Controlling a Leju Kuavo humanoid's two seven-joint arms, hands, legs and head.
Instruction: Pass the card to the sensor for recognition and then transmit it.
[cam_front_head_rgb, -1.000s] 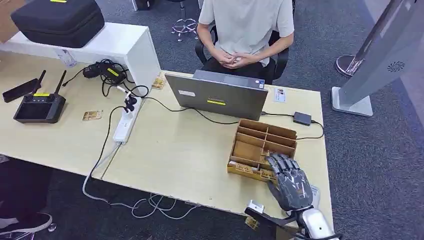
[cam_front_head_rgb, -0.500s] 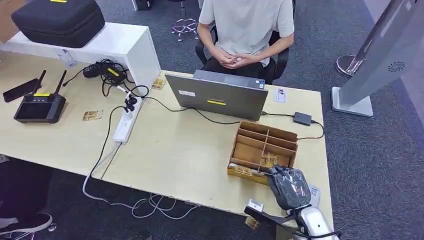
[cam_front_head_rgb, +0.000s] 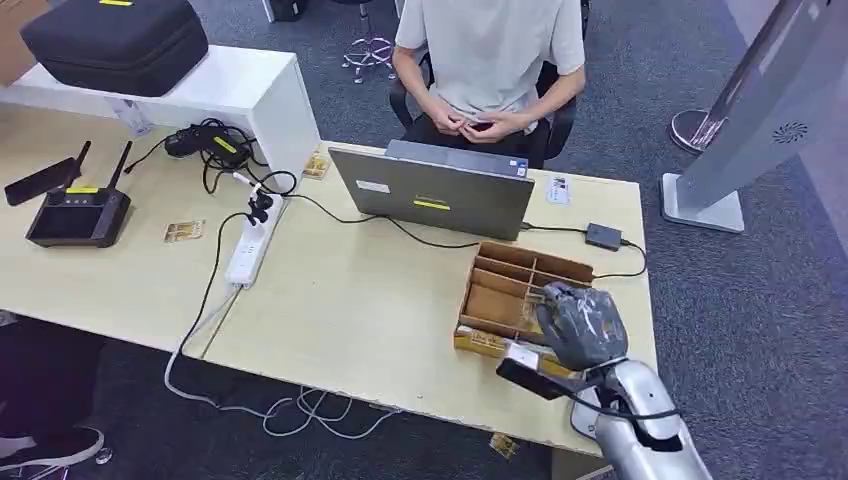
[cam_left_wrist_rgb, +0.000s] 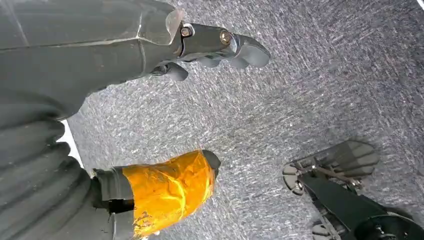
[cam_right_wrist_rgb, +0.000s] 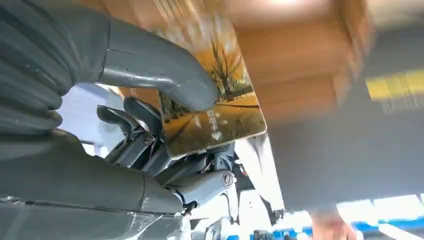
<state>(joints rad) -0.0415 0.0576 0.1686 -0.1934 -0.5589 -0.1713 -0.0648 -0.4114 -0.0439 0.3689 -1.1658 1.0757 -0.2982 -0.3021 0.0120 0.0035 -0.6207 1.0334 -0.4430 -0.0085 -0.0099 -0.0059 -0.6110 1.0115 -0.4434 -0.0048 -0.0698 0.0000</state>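
My right hand (cam_front_head_rgb: 582, 325) is raised over the near right part of the wooden card box (cam_front_head_rgb: 500, 298), fingers curled in. In the right wrist view its thumb (cam_right_wrist_rgb: 165, 80) and fingers pinch a card (cam_right_wrist_rgb: 220, 112) printed with an autumn tree scene, held clear of the box. A small black sensor box (cam_front_head_rgb: 604, 236) on a cable lies on the table just beyond the card box, apart from the hand. My left hand (cam_left_wrist_rgb: 100, 65) hangs over grey carpet, holding nothing, its fingers (cam_left_wrist_rgb: 220, 45) spread away from the orange-taped thumb (cam_left_wrist_rgb: 170, 185).
A grey laptop (cam_front_head_rgb: 435, 195) stands behind the card box, with a person seated beyond it. A power strip (cam_front_head_rgb: 250, 245), cables, a black controller (cam_front_head_rgb: 75, 215) and a loose card (cam_front_head_rgb: 185, 231) lie to the left. A grey kiosk stand (cam_front_head_rgb: 740, 130) is on the floor at right.
My right hand went from fingers spread over the box's front edge to curled around a card, then rose and moved slightly further over the box with it.
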